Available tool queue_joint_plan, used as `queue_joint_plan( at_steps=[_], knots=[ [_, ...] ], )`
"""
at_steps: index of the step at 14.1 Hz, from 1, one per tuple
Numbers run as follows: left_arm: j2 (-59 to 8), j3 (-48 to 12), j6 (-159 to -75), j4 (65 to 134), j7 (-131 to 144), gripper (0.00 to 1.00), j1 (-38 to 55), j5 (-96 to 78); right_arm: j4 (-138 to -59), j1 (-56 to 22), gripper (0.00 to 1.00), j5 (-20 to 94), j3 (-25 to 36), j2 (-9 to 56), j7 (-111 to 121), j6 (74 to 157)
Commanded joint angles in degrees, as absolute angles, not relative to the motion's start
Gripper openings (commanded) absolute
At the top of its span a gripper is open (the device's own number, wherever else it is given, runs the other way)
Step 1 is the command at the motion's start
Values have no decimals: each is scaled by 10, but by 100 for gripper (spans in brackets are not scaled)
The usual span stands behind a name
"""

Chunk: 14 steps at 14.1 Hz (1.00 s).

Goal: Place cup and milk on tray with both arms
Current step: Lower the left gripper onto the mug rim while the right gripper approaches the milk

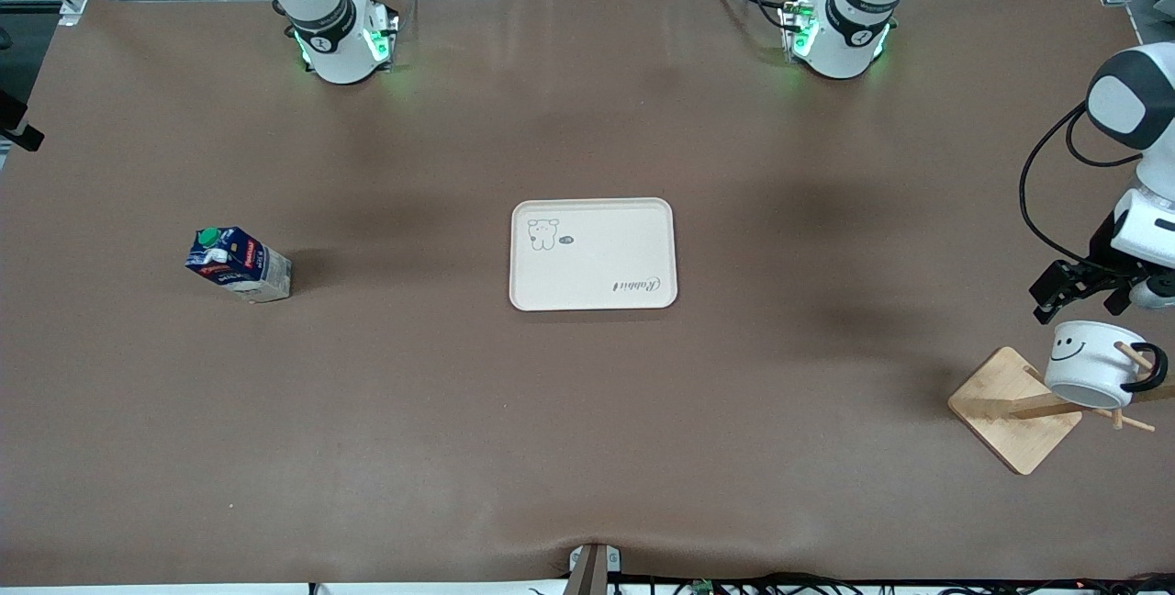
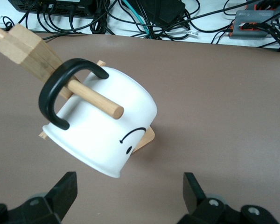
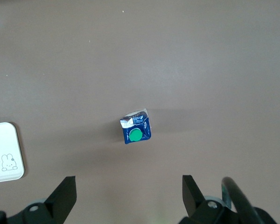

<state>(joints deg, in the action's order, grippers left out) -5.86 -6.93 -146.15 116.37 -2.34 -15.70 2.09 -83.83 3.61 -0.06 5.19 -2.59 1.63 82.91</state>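
The cream tray (image 1: 597, 251) lies flat in the middle of the table. The dark-blue milk (image 1: 239, 264) with its green cap stands toward the right arm's end. From high above, the right wrist view shows the milk (image 3: 136, 127) and a corner of the tray (image 3: 4, 151); my right gripper (image 3: 129, 196) is open and holds nothing. The white smiley cup (image 1: 1092, 364) hangs tilted by its black handle on a peg of a wooden stand. My left gripper (image 1: 1081, 301) hovers open just above the cup (image 2: 102, 130), with nothing between its fingers (image 2: 65, 191).
The wooden stand has a square base (image 1: 1014, 409) near the table edge at the left arm's end, and a peg (image 2: 95, 100) passes through the cup's handle. Cables and boxes (image 2: 144, 14) lie off the table edge near the stand.
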Motion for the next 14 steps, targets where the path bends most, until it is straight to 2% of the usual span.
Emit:
queue_joint_plan(
  at_steps=[1,7,11,14],
  knots=[
    [-71,-76,-1486,1160,-53,100,-170,30,-830,44,100,1,47,-25,19,823],
    [-104,-76,-1517,1140,-63,98,-175,29,-830,32,100,-9,46,6,22,849],
    [-114,-76,-1528,1138,-63,79,-175,29,-834,37,100,16,47,18,16,846],
    [-116,-76,-1528,1136,-63,58,-174,29,-843,34,100,15,47,32,15,846]
  ],
)
